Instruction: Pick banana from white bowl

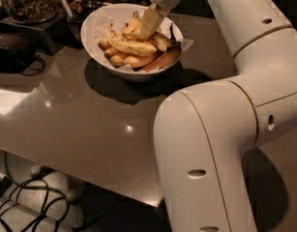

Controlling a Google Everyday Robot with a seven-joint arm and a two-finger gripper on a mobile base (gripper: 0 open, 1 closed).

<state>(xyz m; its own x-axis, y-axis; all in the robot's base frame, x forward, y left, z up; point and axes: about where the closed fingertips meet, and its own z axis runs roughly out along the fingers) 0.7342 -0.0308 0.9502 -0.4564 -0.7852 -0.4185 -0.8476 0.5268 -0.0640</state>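
Gripper (147, 33): is reaching down from the top edge of the view into the middle of the white bowl (100, 57), its cream tip sitting among the fruit. How far it is open, and whether it is holding anything, cannot be told.
Banana (161, 41): is lying in the bowl at the gripper's tip, dull yellow and mottled brown. It is resting on the other fruit, and contact with the gripper cannot be told.
Other bananas: a brighter speckled yellow one (128, 45) is lying across the heap to the left of the gripper. Plump yellow-orange ones (120, 60) are lying beneath it, and a reddish-brown one (162, 59) is lying along the near right side.
White bowl: is standing at the far side of the table (90, 120), with crumpled white paper showing at its rim.
Arm (211, 144): is filling the right half of the view, bending up and over toward the bowl.
Surroundings: a jar of nuts (29, 1) is standing at the far left, and cables (32, 207) are lying on the floor below the table's near edge.
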